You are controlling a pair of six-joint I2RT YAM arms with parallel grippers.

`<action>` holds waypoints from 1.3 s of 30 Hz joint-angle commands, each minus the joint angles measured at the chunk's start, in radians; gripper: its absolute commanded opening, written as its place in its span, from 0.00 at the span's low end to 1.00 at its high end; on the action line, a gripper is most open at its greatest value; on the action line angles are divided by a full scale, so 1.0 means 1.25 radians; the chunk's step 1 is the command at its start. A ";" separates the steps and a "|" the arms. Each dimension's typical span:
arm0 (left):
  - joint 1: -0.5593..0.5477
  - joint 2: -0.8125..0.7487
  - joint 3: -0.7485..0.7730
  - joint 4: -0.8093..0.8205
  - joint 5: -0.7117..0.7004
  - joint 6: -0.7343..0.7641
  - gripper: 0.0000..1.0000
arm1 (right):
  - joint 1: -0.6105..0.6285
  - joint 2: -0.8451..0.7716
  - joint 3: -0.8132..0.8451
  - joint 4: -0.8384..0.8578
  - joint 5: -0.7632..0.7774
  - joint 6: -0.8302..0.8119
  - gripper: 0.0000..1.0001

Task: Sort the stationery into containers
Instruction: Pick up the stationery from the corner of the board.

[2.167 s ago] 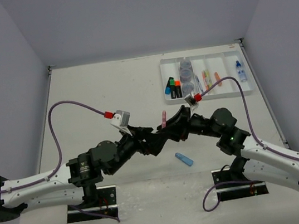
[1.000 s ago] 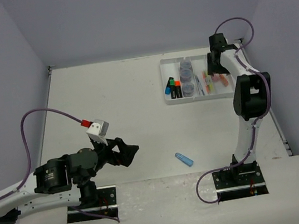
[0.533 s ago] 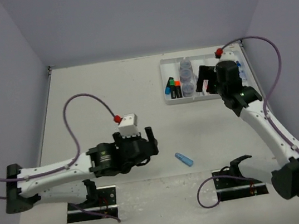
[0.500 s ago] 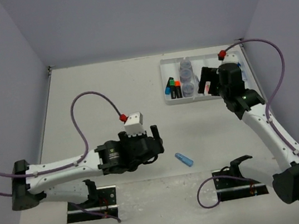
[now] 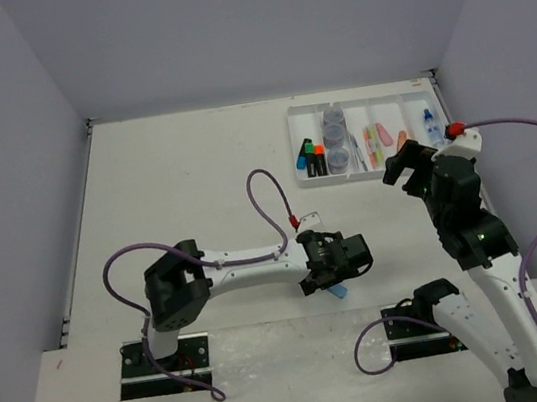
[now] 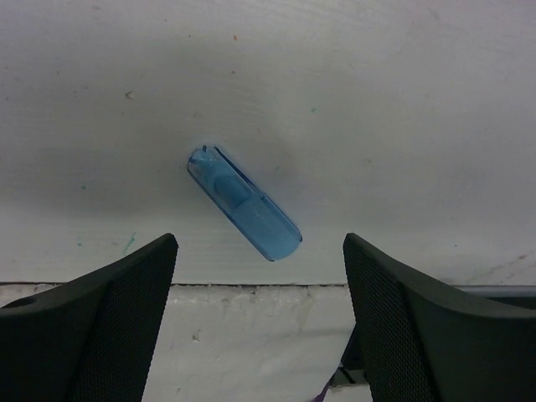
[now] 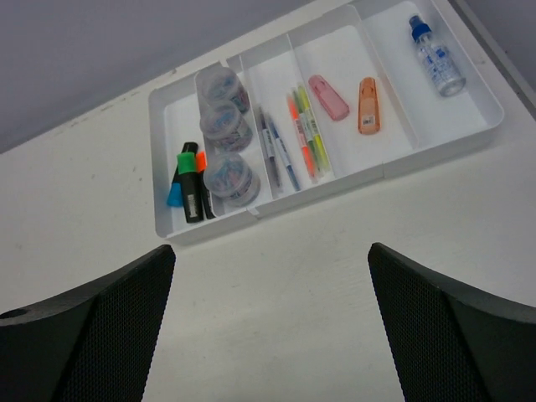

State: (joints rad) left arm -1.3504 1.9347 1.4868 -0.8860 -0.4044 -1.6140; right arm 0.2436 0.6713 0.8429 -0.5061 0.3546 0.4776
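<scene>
A blue capsule piece (image 6: pixel 243 203) lies on the white table near its front edge, also seen in the top view (image 5: pixel 341 293). My left gripper (image 6: pixel 260 244) is open and empty just above it, one finger on each side. My right gripper (image 7: pixel 270 251) is open and empty above the table in front of the white tray (image 7: pixel 435 152). The tray holds three jars (image 7: pixel 224 126), highlighters (image 7: pixel 191 184), thin pens (image 7: pixel 289 142), a pink capsule (image 7: pixel 328 97), an orange capsule (image 7: pixel 367 117) and a blue-capped bottle (image 7: pixel 435 57).
The tray (image 5: pixel 297 171) sits at the table's far right, close to the right wall. A purple cable (image 5: pixel 267 201) loops above the left arm. The table's front edge (image 6: pixel 251 285) runs just below the blue capsule.
</scene>
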 commanded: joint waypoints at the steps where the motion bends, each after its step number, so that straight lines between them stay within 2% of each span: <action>1: 0.031 0.049 0.029 -0.011 0.079 -0.077 0.81 | -0.002 -0.020 -0.013 0.004 0.013 0.019 0.99; 5: 0.053 0.104 0.026 0.017 0.136 -0.054 0.70 | -0.002 -0.020 -0.020 0.021 -0.019 0.015 0.99; 7: 0.065 0.129 0.027 0.012 0.162 -0.041 0.68 | -0.001 -0.020 -0.023 0.026 -0.026 0.012 0.99; 9: 0.071 0.136 0.023 0.005 0.171 -0.038 0.59 | -0.002 -0.023 -0.029 0.033 -0.034 0.009 0.99; 12: 0.073 0.127 -0.005 0.000 0.173 -0.045 0.36 | -0.002 -0.031 -0.037 0.046 -0.057 0.008 0.99; 13: 0.073 0.110 -0.024 0.009 0.174 -0.051 0.25 | -0.002 -0.033 -0.039 0.051 -0.071 0.004 0.99; 14: 0.074 0.100 -0.048 0.021 0.175 -0.053 0.06 | -0.001 -0.034 -0.043 0.057 -0.096 0.001 0.99; 15: 0.077 0.088 -0.062 0.029 0.175 -0.056 0.00 | -0.002 -0.035 -0.046 0.063 -0.114 -0.004 0.99; 19: 0.087 0.035 -0.103 0.026 0.134 -0.044 0.00 | -0.002 -0.044 -0.071 0.103 -0.266 -0.044 0.99; 23: 0.087 -0.065 -0.115 -0.041 -0.027 -0.010 0.00 | -0.002 -0.053 -0.144 0.230 -0.634 -0.045 0.98; 26: 0.087 -0.227 -0.193 -0.053 -0.155 0.001 0.00 | 0.017 -0.013 -0.255 0.422 -0.965 0.028 0.87; 28: 0.087 -0.338 -0.248 0.009 -0.196 0.044 0.00 | 0.069 -0.001 -0.292 0.488 -0.992 0.051 0.87; 32: 0.087 -0.532 -0.367 0.159 -0.219 0.128 0.00 | 0.192 0.005 -0.322 0.549 -0.884 0.046 0.89; 36: 0.087 -0.640 -0.404 0.223 -0.207 0.166 0.00 | 0.279 0.042 -0.329 0.639 -0.857 0.073 0.87; 39: 0.087 -0.659 -0.397 0.229 -0.201 0.183 0.00 | 0.333 0.083 -0.319 0.657 -0.818 0.074 0.84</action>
State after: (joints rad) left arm -1.2442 1.1169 1.0046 -0.6888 -0.6069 -1.4573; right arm 0.5911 0.7281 0.4191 0.1632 -0.6924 0.5447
